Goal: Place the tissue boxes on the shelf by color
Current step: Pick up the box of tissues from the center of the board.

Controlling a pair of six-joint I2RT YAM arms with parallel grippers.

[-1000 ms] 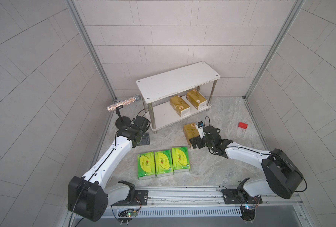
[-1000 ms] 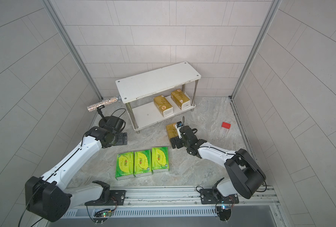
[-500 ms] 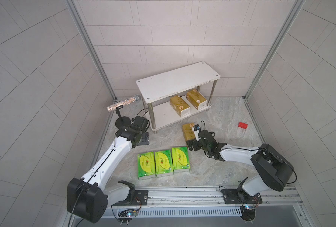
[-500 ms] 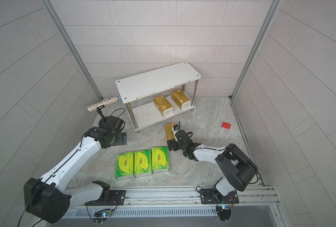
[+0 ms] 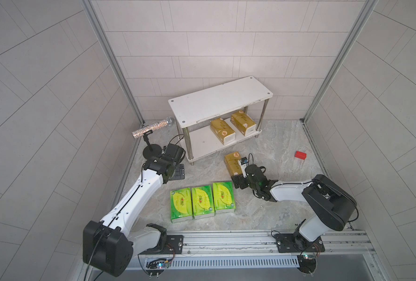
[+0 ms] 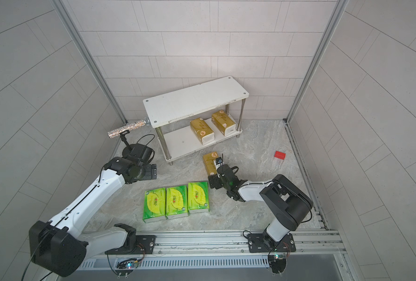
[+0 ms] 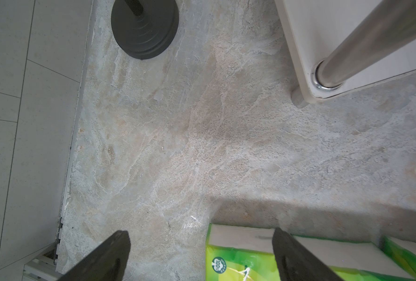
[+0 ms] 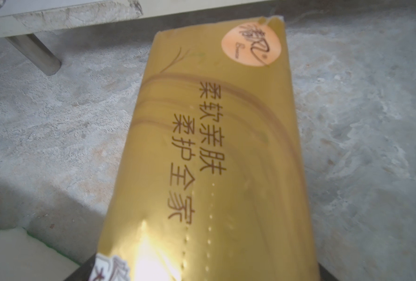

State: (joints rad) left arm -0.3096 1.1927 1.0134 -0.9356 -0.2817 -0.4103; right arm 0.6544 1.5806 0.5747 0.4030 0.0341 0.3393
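Note:
Three green tissue boxes [image 5: 203,202] lie side by side on the stone floor. On the lower board of the shelf [image 5: 219,99] sit two gold tissue boxes [image 5: 222,131]. A third gold box [image 5: 232,163] [image 8: 214,146] lies on the floor before the shelf. My right gripper [image 5: 236,174] [image 8: 202,267] straddles its near end. The pack hides most of both fingers, so any squeeze is not visible. My left gripper [image 5: 177,171] [image 7: 201,243] hangs open and empty over bare floor, with a green box [image 7: 238,255] just below one finger.
A glittery microphone [image 5: 152,127] on a black stand [image 7: 145,29] is left of the shelf, close to my left wrist. A small red block [image 5: 300,155] lies at the right near the wall. The shelf's front leg [image 7: 372,41] is close to the left gripper. Tiled walls enclose three sides.
My right arm has swung left and the gripper has moved from beside the floor gold box to over its near end. The left arm has stayed still.

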